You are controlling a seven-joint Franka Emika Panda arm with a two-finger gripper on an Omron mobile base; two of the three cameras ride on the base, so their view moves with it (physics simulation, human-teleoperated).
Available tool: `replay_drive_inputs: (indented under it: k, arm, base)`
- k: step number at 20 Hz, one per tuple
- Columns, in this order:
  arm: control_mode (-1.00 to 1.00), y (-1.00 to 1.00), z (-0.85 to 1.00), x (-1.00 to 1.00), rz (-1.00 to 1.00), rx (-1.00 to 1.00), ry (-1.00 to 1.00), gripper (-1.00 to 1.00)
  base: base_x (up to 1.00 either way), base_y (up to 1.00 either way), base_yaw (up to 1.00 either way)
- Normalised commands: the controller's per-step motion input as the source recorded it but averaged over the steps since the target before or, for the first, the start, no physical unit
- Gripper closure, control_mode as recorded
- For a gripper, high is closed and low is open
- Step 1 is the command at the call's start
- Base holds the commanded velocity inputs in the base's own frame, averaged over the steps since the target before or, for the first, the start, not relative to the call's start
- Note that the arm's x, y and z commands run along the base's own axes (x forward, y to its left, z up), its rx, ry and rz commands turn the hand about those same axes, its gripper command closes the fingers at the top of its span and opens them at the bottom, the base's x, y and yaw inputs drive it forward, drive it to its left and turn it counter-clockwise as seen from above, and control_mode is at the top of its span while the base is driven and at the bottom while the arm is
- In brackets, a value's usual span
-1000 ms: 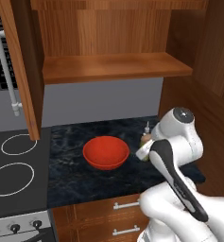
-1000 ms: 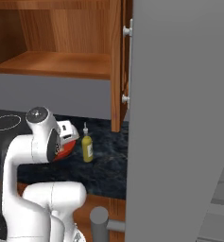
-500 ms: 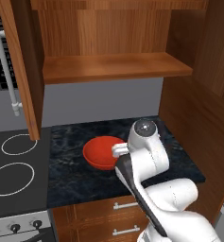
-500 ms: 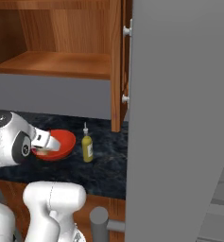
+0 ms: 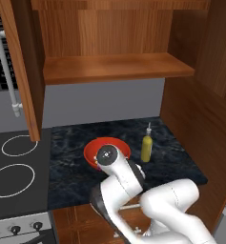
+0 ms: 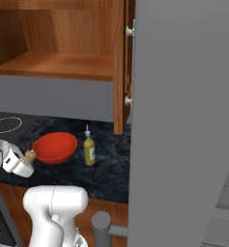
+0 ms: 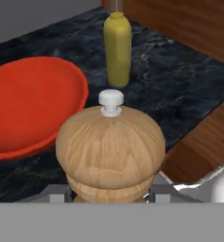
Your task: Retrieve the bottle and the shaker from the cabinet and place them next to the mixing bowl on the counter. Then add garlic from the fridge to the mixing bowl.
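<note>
We see the open cabinet (image 5: pixel 109 71) with its shelf bare above the dark stone counter (image 5: pixel 181 162), where the red mixing bowl (image 6: pixel 54 147) sits with the yellow bottle (image 6: pixel 89 150) standing upright just to its right. Our gripper (image 6: pixel 25 161) hangs just in front of the bowl, its jaws pinching the wooden shaker (image 7: pixel 111 149) low on its body, the white knob on top. We judge the main risk to be the release: this near the counter's front edge, a shaker let go tilted or too far forward could topple off; swung too far back, it could knock the bowl's rim. The garlic is yet to be fetched from the grey fridge (image 6: pixel 183 120) at right
</note>
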Motion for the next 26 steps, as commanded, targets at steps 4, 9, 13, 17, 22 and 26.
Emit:
replay_drive_inputs:
  k: [4,9,13,17,22,26]
  arm:
    - [-1.00,0.59,-0.30,-0.45,-0.30,0.07,-0.27,1.00]
    - [-1.00,0.44,-0.40,-0.04,-0.10,-0.03,-0.18,1.00]
    - [-1.00,0.27,-0.33,0.17,-0.02,-0.12,0.00,1.00]
    - [-1.00,0.09,-0.09,0.26,-0.01,-0.18,0.01,1.00]
    - [-1.00,0.08,0.00,0.31,-0.02,-0.22,0.19,1.00]
    - [-1.00,0.38,-0.09,0.52,-0.10,-0.26,0.21,1.00]
  base:
    - [0.00,0.00,0.00]
    - [0.00,0.00,0.00]
    - [0.00,0.00,0.00]
    - [0.00,0.00,0.00]
    - [0.00,0.00,0.00]
    - [0.00,0.00,0.00]
